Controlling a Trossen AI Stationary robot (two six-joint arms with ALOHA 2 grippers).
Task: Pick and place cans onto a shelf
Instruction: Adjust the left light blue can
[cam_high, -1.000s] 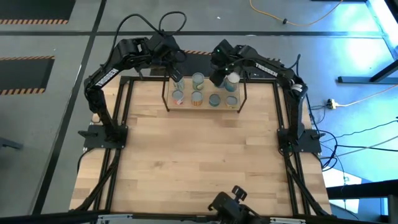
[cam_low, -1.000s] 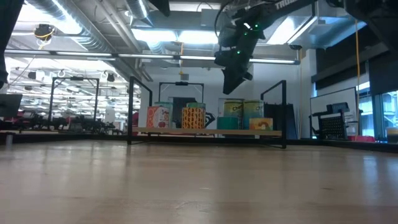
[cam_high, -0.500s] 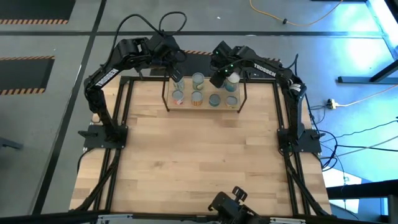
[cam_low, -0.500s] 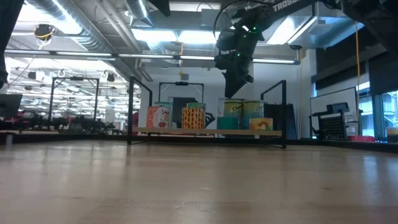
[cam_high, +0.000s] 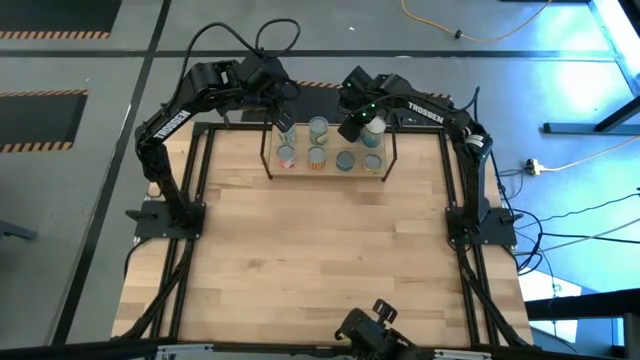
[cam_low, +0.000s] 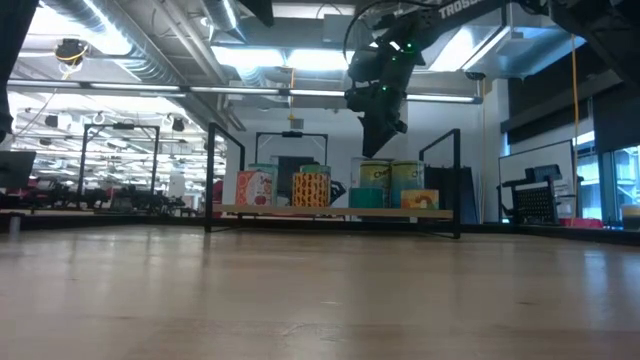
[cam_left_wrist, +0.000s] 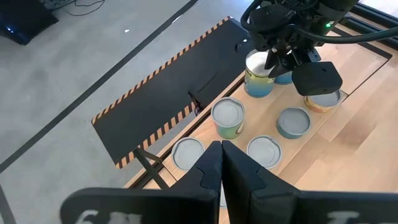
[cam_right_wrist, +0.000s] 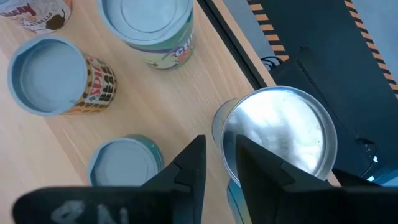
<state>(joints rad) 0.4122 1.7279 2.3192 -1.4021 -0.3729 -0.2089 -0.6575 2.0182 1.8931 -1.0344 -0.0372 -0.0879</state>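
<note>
Partly hidden cans (cam_high: 317, 142), apparently eight, shelf (cam_high: 327, 168)

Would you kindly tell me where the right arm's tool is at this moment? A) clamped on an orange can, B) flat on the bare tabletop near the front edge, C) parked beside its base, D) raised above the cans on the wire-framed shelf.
D: the low view shows the right tool hanging in the air above the small cylindrical cans standing on the low wooden shelf with black wire frame, touching none.
</note>
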